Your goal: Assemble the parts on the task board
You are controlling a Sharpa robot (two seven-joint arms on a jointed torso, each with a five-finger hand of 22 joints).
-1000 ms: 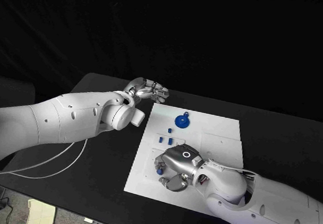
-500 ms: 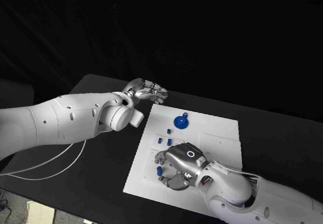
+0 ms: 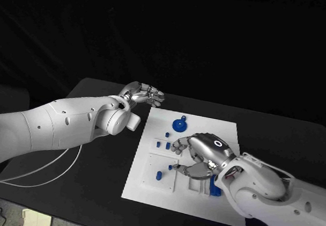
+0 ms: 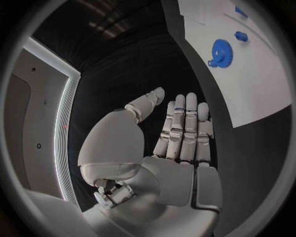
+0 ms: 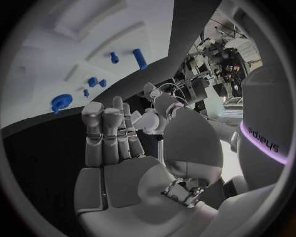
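The right hand (image 3: 197, 155) is held over the middle of the board (image 3: 201, 203), fingers apart, nothing gripped. The left hand (image 3: 143, 94) is poised off the board's far corner above the bench (image 3: 284, 141), fingers extended, empty. Blue parts (image 3: 179, 125) are scattered across the board.

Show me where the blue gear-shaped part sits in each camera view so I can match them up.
Head view: the blue gear lies at the far end of the task board, ahead of the right hand.
Left wrist view: the gear lies on the board, beyond the left hand.
Right wrist view: the gear lies near the board's edge.
Shared landmark: the white board.
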